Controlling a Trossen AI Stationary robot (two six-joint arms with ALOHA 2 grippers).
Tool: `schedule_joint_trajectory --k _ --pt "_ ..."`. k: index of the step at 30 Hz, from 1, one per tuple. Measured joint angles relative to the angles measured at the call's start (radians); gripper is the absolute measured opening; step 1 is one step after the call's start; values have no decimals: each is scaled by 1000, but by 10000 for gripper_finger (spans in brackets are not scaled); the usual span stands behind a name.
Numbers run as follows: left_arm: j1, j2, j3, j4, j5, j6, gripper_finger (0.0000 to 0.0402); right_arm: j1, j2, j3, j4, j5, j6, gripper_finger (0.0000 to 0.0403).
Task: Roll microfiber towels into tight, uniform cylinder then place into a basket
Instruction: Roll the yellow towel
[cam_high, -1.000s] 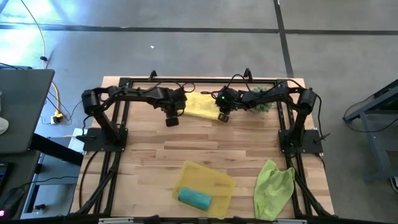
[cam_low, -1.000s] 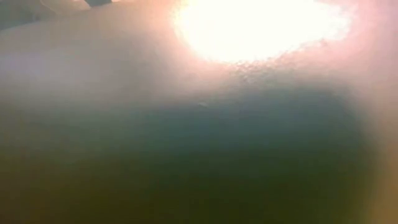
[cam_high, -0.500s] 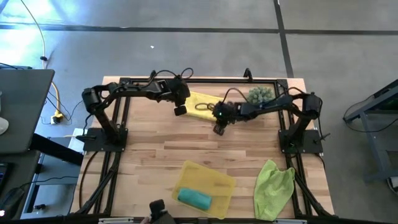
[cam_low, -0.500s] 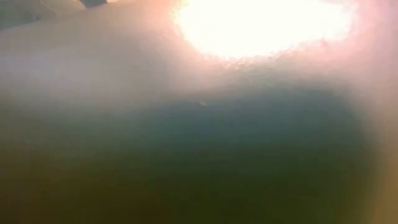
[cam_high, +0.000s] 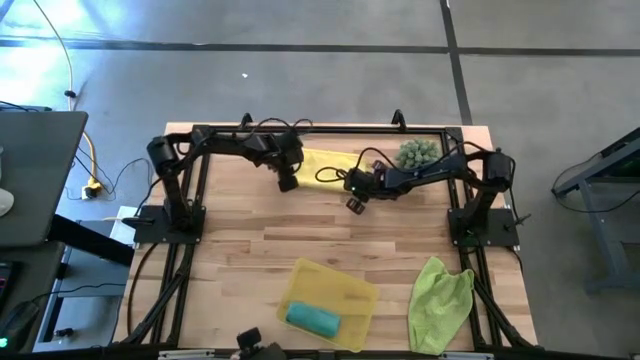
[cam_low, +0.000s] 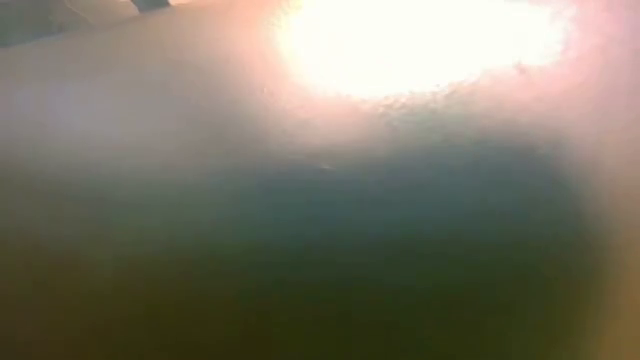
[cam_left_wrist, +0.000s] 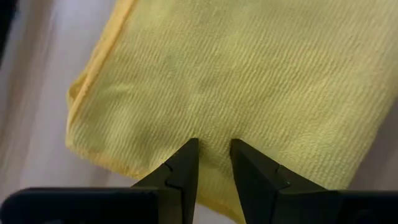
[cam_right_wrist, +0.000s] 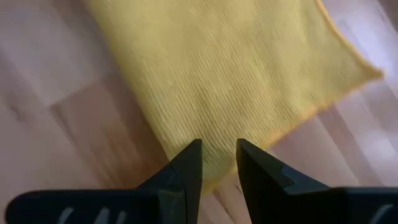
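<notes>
Yellow towel (cam_high: 325, 168) lies flat at the far edge of the wooden table (cam_high: 300, 235), with the left gripper (cam_high: 287, 183) at its left end and the right gripper (cam_high: 355, 202) at its right end; both have fingers a narrow gap apart, tips over the cloth, each pinching its end. Teal towel (cam_high: 313, 319) sits rolled inside the yellow basket (cam_high: 345, 290) at the table's near edge, and the lime towel (cam_high: 440, 300) lies crumpled just right of the basket. Spiky green plant (cam_high: 418, 153) sits just right of the yellow towel.
</notes>
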Motion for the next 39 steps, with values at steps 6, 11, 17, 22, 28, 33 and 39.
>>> schedule_joint_trajectory --k 6,11,17,22,28,33,39 --pt "-101 -9 1 -108 39 -391 86 -69 0 0 11 65 -109 92" --pt "-241 -7 -1 -51 103 -569 86 -138 0 0 133 118 -290 92" --pt "-368 -21 -5 88 109 -490 86 -181 -14 0 172 118 -315 92" --pt "-375 -95 23 63 75 -326 86 -127 -83 1 -5 96 -80 92" --pt "-307 -138 35 53 10 -71 86 -6 -107 1 -93 -13 282 92" --pt "-227 -83 30 48 46 4 86 63 -54 1 -63 79 342 92" --pt "-198 -39 28 -19 54 -26 86 41 26 1 -53 64 362 92"
